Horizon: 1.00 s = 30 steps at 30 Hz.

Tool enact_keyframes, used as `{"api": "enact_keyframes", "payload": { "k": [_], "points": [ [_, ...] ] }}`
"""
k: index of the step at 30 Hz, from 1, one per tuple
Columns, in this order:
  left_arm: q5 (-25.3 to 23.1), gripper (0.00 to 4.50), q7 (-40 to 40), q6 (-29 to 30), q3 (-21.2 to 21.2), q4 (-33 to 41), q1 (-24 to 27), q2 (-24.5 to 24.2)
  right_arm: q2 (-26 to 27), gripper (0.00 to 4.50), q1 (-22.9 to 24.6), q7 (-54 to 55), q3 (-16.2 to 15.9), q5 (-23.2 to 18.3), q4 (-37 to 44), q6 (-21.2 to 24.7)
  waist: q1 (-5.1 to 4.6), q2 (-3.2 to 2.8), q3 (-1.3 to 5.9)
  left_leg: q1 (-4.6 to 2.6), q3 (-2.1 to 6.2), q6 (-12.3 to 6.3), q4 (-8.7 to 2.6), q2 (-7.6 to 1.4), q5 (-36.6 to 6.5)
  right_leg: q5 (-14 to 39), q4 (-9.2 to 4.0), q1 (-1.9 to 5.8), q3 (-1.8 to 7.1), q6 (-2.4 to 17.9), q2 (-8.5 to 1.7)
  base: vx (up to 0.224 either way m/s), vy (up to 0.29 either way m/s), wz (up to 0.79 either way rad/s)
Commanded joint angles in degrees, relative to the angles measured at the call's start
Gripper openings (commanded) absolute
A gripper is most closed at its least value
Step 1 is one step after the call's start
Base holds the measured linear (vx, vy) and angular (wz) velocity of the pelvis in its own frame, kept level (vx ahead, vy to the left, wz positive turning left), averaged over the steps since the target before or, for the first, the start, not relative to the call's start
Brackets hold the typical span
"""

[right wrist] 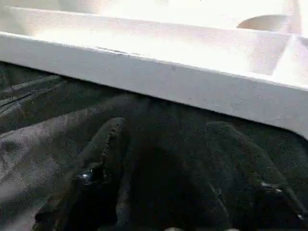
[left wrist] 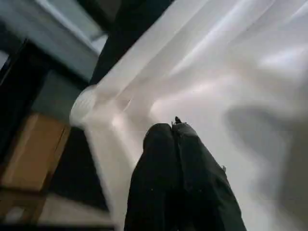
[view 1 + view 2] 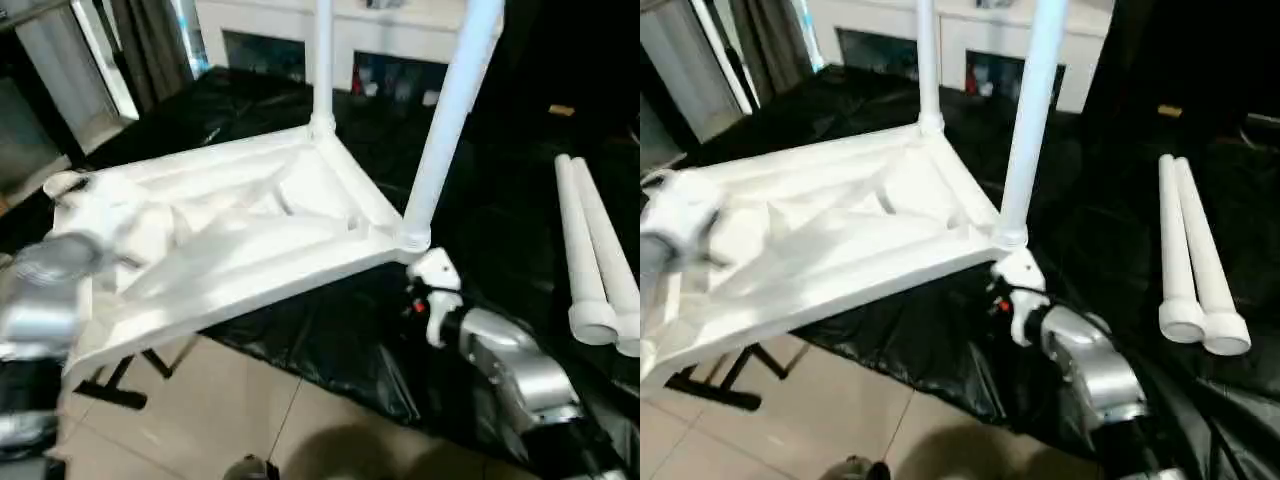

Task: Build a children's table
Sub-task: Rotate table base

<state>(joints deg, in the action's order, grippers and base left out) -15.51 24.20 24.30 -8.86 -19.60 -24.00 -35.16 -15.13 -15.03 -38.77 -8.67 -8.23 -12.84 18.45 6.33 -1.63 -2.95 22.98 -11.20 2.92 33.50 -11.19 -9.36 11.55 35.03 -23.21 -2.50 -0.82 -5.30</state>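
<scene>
Black sheeting (image 3: 500,230) covers the tabletop, with a white cabinet (image 3: 380,30) behind it at 12 o'clock and tiled floor (image 3: 230,420) at 6 o'clock. The table (image 3: 250,250) lies upside down at the centre, ribbed underside up, its 8 o'clock end overhanging the sheet's edge above the floor.

Two legs are seated in corner sockets: one (image 3: 322,60) stands upright at the 12 o'clock corner, the other (image 3: 450,110) rises from the 4 o'clock corner, leaning slightly toward 1 o'clock. Two loose legs (image 3: 590,250) lie side by side on the sheet at 3 o'clock, touching, flared ends toward 6 o'clock, well apart from the table.

The left hand (image 2: 173,127), fingers pressed together and holding nothing, moves quickly above the white underside near the table's 9 o'clock corner. The right hand (image 1: 166,130), fingers partly spread, lies low over the sheet just beside the table's rim, below the 4 o'clock socket; its silver forearm (image 3: 520,370) extends toward 5 o'clock.
</scene>
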Motion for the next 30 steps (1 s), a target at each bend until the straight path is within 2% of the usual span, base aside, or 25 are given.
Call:
{"api": "enact_keyframes", "payload": {
  "k": [1,3,4,6,7,8,9,11,15,16,18,21,23,25,27,29,30],
  "points": [
    [1.04,0.0,0.73,-2.72,2.57,-5.18,-0.75,-0.92,0.65,2.44,-1.55,1.09,-0.44,1.3,-1.39,-0.11,0.0,-0.09,3.63,-2.1,1.22,0.93,-4.47,-1.74,-16.15,9.24,-3.95,1.49,1.82,10.44,-2.33,0.0,0.0,0.0],
    [1.82,0.0,3.6,-5.09,4.93,-8.91,-1.67,-0.91,1.26,2.38,-2.22,1.7,-0.6,1.66,-2.35,-0.13,0.3,-0.26,3.72,-2.21,1.25,1.5,-4.53,-1.68,-16.55,8.89,-3.95,1.28,1.92,9.74,-2.32,0.0,0.0,0.0],
    [1.84,0.0,3.85,-5.12,5.09,-9.14,-1.73,-0.85,1.32,2.23,-2.29,1.77,-0.61,1.69,-2.43,-0.1,0.34,-0.41,3.82,-2.2,1.34,1.94,-4.58,-1.77,-16.27,7.53,-3.77,1.32,1.91,9.85,-2.36,0.0,0.0,0.0],
    [0.9,0.0,7.17,-4.94,6.15,-10.76,-2.65,0.39,1.94,2.0,-3.2,3.09,-0.81,2.18,-3.43,0.32,0.28,-0.35,3.95,-2.1,1.36,2.33,-4.58,-1.79,-15.77,5.1,-3.47,1.51,1.86,10.37,-2.37,0.0,0.0,0.0],
    [0.84,0.0,7.31,-4.92,6.18,-10.87,-2.72,0.47,1.98,1.91,-3.25,3.2,-0.81,2.21,-3.5,0.35,0.25,-0.56,3.99,-2.12,1.34,2.45,-4.52,-1.72,-15.37,4.29,-3.4,1.51,1.86,10.6,-2.36,0.0,0.0,0.0],
    [0.36,0.0,8.37,-5.53,6.85,-11.75,-3.1,0.58,2.21,1.78,-3.59,3.73,-0.81,2.39,-4.01,0.43,0.22,-0.34,4.01,-1.99,1.34,2.49,-4.48,-1.66,-14.75,2.69,-3.32,1.76,1.81,11.02,-2.45,0.0,0.0,0.0],
    [0.06,0.0,9.03,-5.78,7.55,-12.09,-3.35,0.62,2.43,1.78,-4.03,4.41,-0.89,2.74,-4.67,0.33,0.2,-0.63,4.04,-2.03,1.35,2.54,-4.46,-1.68,-14.92,2.52,-3.23,1.74,1.83,11.08,-2.47,0.0,0.0,0.0],
    [0.11,0.0,9.64,-6.3,8.73,-13.09,-4.06,0.4,2.73,1.59,-4.66,4.98,-0.94,3.03,-5.68,0.22,0.1,-0.36,4.1,-1.98,1.34,2.31,-4.38,-1.58,-14.84,1.98,-3.22,1.94,1.79,11.27,-2.51,0.0,0.0,0.0],
    [0.54,0.0,12.25,-8.47,11.35,-16.22,-5.64,-0.67,3.28,1.22,-5.76,5.79,-0.73,3.65,-7.52,-0.35,0.01,-0.4,4.2,-1.96,1.29,2.04,-4.18,-1.43,-13.75,1.29,-3.04,2.0,1.74,11.71,-2.42,0.0,0.0,0.0],
    [0.43,0.0,13.71,-8.85,12.27,-17.42,-6.15,-0.96,3.45,1.14,-6.14,5.99,-0.68,3.77,-8.13,-0.5,-0.02,-0.25,4.13,-2.04,1.28,1.98,-4.2,-1.5,-13.81,1.4,-3.11,2.0,1.78,11.89,-2.55,0.0,0.0,0.0],
    [-0.17,0.0,16.66,-9.1,13.88,-18.8,-6.51,-1.46,3.74,1.02,-6.72,6.22,-0.71,3.9,-9.06,-0.79,-0.01,-0.36,4.18,-2.02,1.28,2.07,-4.18,-1.54,-13.75,1.2,-2.98,2.07,1.78,12.05,-2.56,0.0,0.0,0.0],
    [-0.65,0.0,21.76,-8.67,15.81,-19.82,-6.87,-1.96,4.06,0.78,-7.77,6.4,-0.84,4.04,-10.43,-1.32,-0.04,-0.14,4.19,-2.11,1.26,1.97,-4.21,-1.63,-13.21,1.12,-2.88,2.05,1.77,12.44,-2.6,0.0,0.0,0.0],
    [-0.55,0.0,23.14,-8.46,16.21,-20.0,-7.02,-2.05,4.13,0.51,-8.08,6.44,-0.86,4.1,-10.84,-1.53,-0.06,-0.21,4.15,-2.14,1.17,2.09,-4.18,-1.64,-13.24,1.07,-2.82,2.02,1.82,12.65,-2.61,0.0,0.0,0.0],
    [2.09,0.0,27.53,-6.11,16.14,-18.28,-7.19,-1.51,4.21,0.43,-9.15,6.74,-0.66,4.21,-12.38,-2.28,-0.03,-0.13,4.12,-2.23,1.1,2.16,-4.17,-1.67,-13.32,1.31,-2.82,2.05,1.88,13.06,-2.79,0.0,0.0,0.0],
    [4.54,0.0,31.17,-5.27,16.68,-17.29,-7.59,-1.08,4.35,0.16,-10.09,7.07,-0.34,4.48,-13.76,-3.06,0.01,-0.14,4.08,-2.25,1.01,2.25,-4.15,-1.6,-13.47,1.8,-2.87,1.97,1.88,13.47,-2.7,0.0,0.0,0.0],
    [4.95,0.0,31.8,-5.33,16.88,-17.26,-7.72,-1.04,4.39,0.04,-10.25,7.12,-0.27,4.56,-14.01,-3.22,0.06,-0.15,4.08,-2.25,0.98,2.25,-4.15,-1.62,-13.76,1.94,-2.87,1.96,1.91,13.63,-2.74,0.0,0.0,0.0],
    [6.66,0.0,34.38,-4.45,17.36,-15.28,-7.77,-0.2,4.38,0.04,-10.65,7.29,0.01,4.63,-14.42,-3.45,0.08,0.05,4.06,-2.28,0.96,2.19,-4.17,-1.67,-14.29,2.61,-2.95,2.03,1.93,13.46,-2.78,0.0,0.0,0.0]
  ]
}}
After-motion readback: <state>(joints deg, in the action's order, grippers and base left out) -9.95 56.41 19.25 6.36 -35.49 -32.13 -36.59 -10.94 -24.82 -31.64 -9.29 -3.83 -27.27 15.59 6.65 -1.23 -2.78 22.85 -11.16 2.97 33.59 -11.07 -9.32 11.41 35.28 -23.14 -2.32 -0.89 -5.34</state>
